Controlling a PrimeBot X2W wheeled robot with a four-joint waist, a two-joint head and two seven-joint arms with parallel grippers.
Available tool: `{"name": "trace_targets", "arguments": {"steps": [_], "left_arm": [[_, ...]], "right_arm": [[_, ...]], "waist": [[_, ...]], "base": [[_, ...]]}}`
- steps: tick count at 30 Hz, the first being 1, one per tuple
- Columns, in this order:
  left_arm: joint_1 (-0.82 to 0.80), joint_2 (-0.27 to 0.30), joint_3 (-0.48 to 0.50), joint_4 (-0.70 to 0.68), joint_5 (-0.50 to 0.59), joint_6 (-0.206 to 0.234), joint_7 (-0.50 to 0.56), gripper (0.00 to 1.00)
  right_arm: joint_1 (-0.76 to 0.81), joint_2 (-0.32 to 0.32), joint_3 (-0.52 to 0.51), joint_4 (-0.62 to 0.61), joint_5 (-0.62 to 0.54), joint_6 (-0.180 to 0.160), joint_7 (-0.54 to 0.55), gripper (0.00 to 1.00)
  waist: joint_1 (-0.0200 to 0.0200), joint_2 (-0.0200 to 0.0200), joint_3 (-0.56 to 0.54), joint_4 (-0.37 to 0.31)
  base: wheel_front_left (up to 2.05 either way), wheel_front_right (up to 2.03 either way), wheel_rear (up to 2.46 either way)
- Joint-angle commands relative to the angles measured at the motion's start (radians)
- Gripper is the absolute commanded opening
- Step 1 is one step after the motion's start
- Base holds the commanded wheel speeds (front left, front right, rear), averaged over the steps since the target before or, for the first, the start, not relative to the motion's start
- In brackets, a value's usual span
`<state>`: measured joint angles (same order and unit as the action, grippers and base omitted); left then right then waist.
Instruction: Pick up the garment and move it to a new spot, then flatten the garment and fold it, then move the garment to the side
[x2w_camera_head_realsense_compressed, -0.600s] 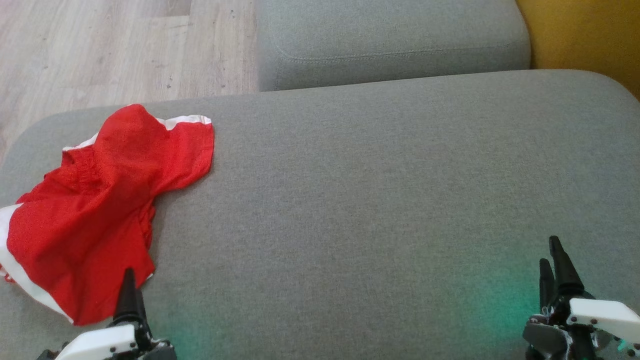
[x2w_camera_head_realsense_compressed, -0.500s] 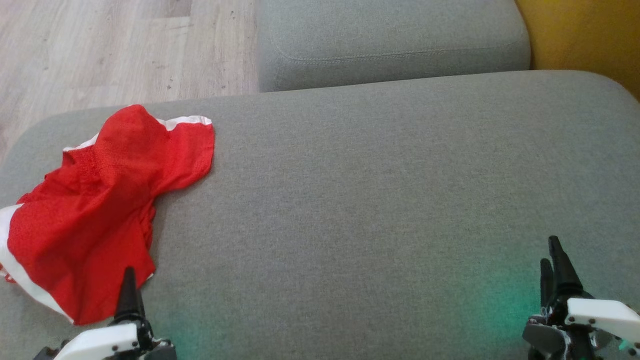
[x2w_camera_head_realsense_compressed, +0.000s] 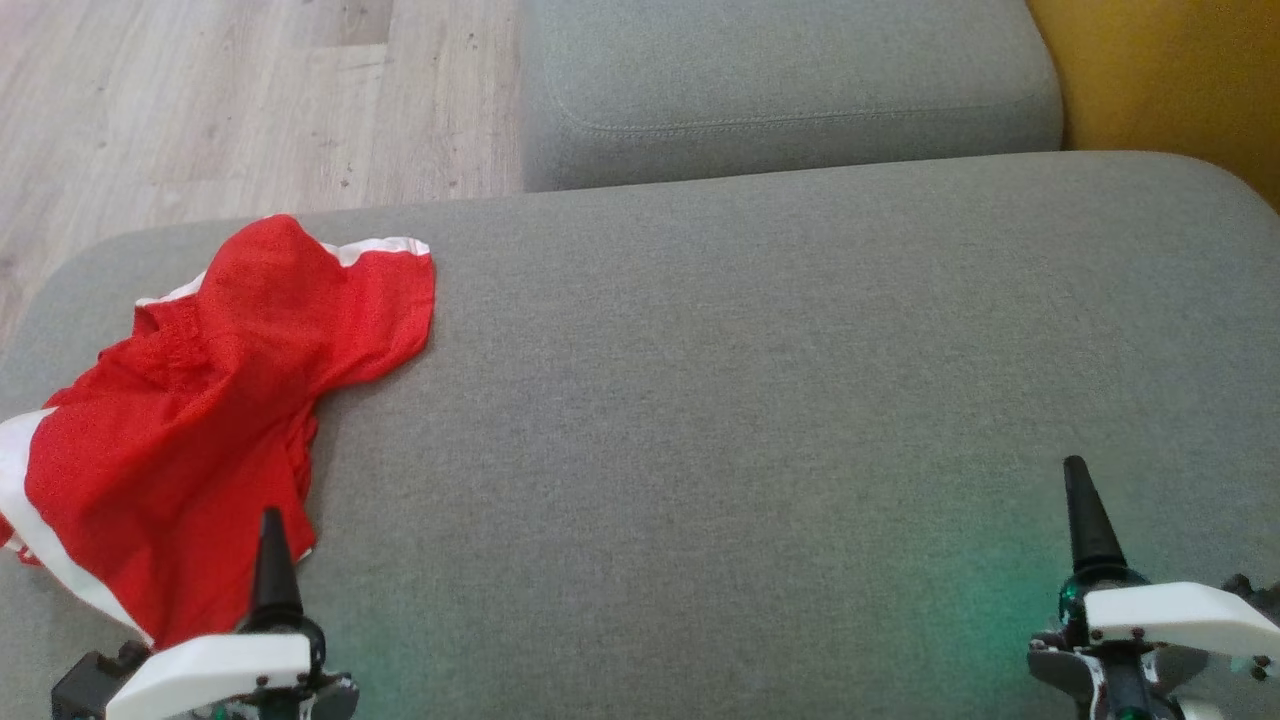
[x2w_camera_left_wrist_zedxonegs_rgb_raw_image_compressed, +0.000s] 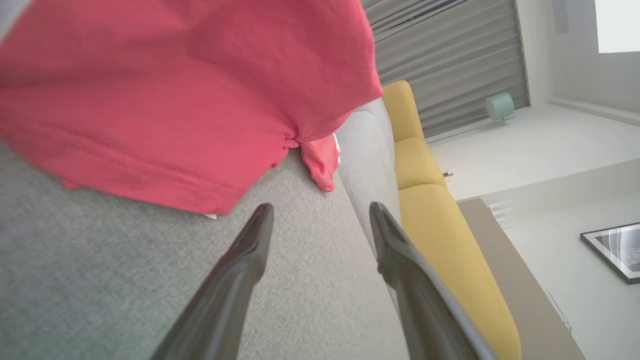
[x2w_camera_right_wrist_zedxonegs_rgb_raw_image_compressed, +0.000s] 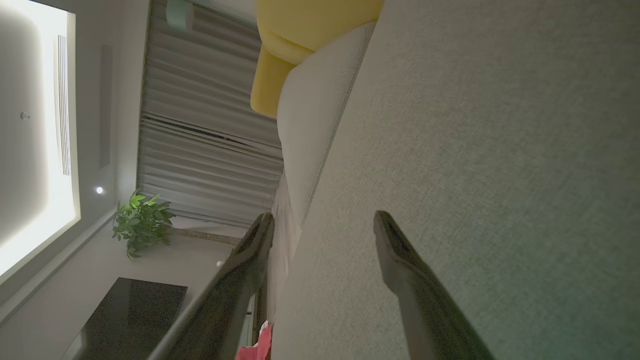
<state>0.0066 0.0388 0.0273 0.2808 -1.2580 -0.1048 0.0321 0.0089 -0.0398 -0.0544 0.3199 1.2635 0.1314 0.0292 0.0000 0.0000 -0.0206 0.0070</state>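
The garment (x2w_camera_head_realsense_compressed: 210, 420) is red with white trim and lies crumpled on the left end of the grey cushion (x2w_camera_head_realsense_compressed: 750, 400). My left gripper (x2w_camera_head_realsense_compressed: 271, 530) sits at the lower left, its fingers over the garment's near edge. In the left wrist view the left gripper (x2w_camera_left_wrist_zedxonegs_rgb_raw_image_compressed: 320, 210) is open with nothing between the fingers, and the garment's (x2w_camera_left_wrist_zedxonegs_rgb_raw_image_compressed: 175, 90) hem is just ahead of the tips. My right gripper (x2w_camera_head_realsense_compressed: 1078, 485) hovers at the lower right over bare cushion, far from the garment. In the right wrist view the right gripper (x2w_camera_right_wrist_zedxonegs_rgb_raw_image_compressed: 324, 217) is open and empty.
A second grey cushion (x2w_camera_head_realsense_compressed: 790, 90) stands behind the first. Wooden floor (x2w_camera_head_realsense_compressed: 200, 100) lies beyond the left end, and a yellow seat (x2w_camera_head_realsense_compressed: 1170, 80) is at the back right. Curtains (x2w_camera_right_wrist_zedxonegs_rgb_raw_image_compressed: 200, 150) and a potted plant (x2w_camera_right_wrist_zedxonegs_rgb_raw_image_compressed: 140, 222) show in the room behind.
The head camera has tipped a little, shifting the whole picture down. Both grippers have edged forward, and the right one has rolled so its fingers line up. The garment lies as before.
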Motion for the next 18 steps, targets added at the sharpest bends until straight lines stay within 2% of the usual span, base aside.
{"name": "trace_targets", "arguments": {"steps": [1, 18], "left_arm": [[-0.031, 0.006, -0.003, -0.044, 0.04, 0.003, -0.015, 1.0], [-0.008, 0.008, -0.031, -0.086, 0.243, 0.028, -0.063, 1.0]], "right_arm": [[-0.039, -0.004, 0.015, -0.039, -0.041, 0.0, -0.014, 1.0], [-0.033, -0.005, 0.081, -0.057, -0.265, 0.0, -0.061, 1.0]], "waist": [[0.0, 0.0, -0.002, 0.001], [0.0, 0.0, -0.022, -0.005]], "base": [[0.0, 0.0, 0.0], [0.0, 0.0, 0.0]]}}
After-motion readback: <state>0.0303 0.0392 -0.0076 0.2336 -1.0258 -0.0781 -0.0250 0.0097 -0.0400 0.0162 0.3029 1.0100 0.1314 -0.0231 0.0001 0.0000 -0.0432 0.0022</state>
